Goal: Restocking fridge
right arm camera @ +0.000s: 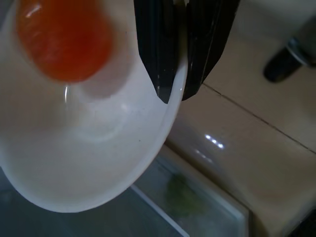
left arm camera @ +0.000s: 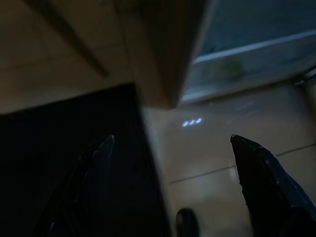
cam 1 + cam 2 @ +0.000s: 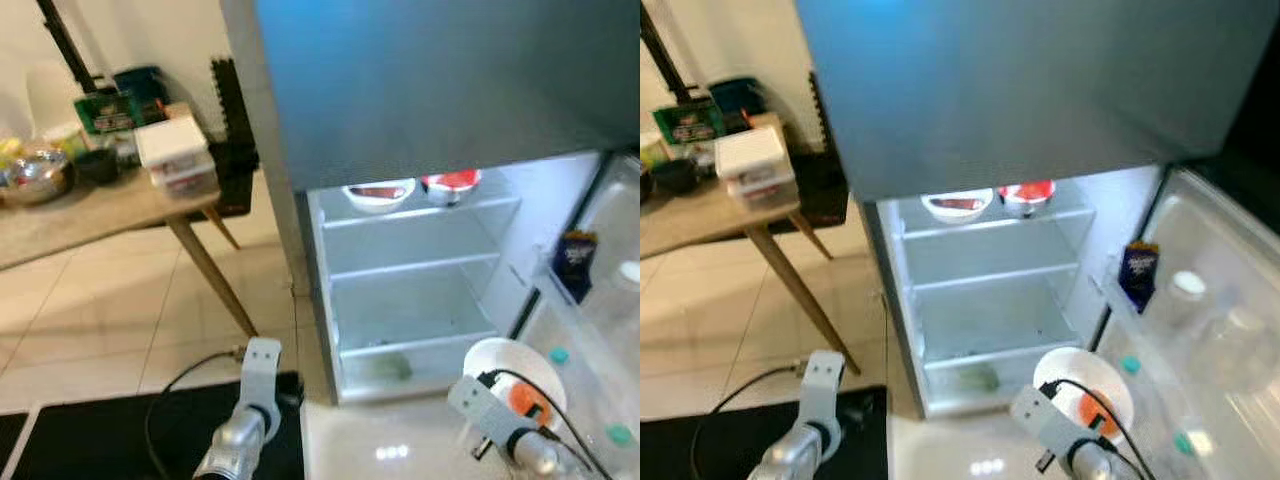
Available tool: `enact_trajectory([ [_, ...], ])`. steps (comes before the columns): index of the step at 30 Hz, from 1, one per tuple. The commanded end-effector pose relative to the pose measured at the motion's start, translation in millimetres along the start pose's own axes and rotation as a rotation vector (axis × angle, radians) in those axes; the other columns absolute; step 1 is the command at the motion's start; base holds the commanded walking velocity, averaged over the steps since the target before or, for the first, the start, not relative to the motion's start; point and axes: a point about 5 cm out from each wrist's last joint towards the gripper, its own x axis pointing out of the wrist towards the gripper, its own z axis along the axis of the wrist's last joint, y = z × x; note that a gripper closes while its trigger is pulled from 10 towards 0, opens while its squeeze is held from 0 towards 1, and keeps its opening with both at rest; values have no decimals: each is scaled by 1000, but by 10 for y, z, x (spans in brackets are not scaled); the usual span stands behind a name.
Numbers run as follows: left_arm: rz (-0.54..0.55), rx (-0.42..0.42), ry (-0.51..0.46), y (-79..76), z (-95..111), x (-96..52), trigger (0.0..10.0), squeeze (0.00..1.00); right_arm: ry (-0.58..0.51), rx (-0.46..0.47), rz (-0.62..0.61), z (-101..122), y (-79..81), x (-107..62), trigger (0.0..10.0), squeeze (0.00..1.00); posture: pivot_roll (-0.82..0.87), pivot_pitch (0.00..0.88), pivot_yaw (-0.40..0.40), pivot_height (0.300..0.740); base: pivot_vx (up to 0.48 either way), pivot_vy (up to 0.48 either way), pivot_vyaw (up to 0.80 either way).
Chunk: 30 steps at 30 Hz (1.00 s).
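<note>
While our right gripper (image 1: 173, 94) pinches the near rim of the white bowl (image 1: 89, 148), an orange fruit (image 1: 64, 39) sits inside it, beyond the fingertips. We hold the bowl before the open fridge (image 3: 410, 290), low. Our left gripper (image 2: 173, 148) hangs spread over the floor.

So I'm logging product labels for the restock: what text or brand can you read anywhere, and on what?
None can be read.
Green box on the table: pale print, too blurred.
Dark blue carton in the fridge door: markings too small.
White boxes on the table: red marks, unreadable.
</note>
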Motion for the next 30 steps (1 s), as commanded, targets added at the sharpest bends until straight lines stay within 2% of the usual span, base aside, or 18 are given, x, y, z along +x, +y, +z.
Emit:
enact_trajectory([
  [1, 8, 8, 10, 26, -18, -8, 10000, 0, -8, -2, 5, -1, 19, -6, 10000, 0, -84, 93, 98, 740, 341, 0, 0],
  [25, -17, 32, 28, 4, -24, 3, 10000, 0, 17, 24, -9, -90, 39, -41, 10000, 0, -95, 98, 120, 740, 336, 0, 0],
  [30, -20, 18, 33, -11, -16, 13, 10000, 0, 35, 29, -9, -108, 71, -37, 10000, 0, -96, 102, 120, 740, 153, 0, 0],
])
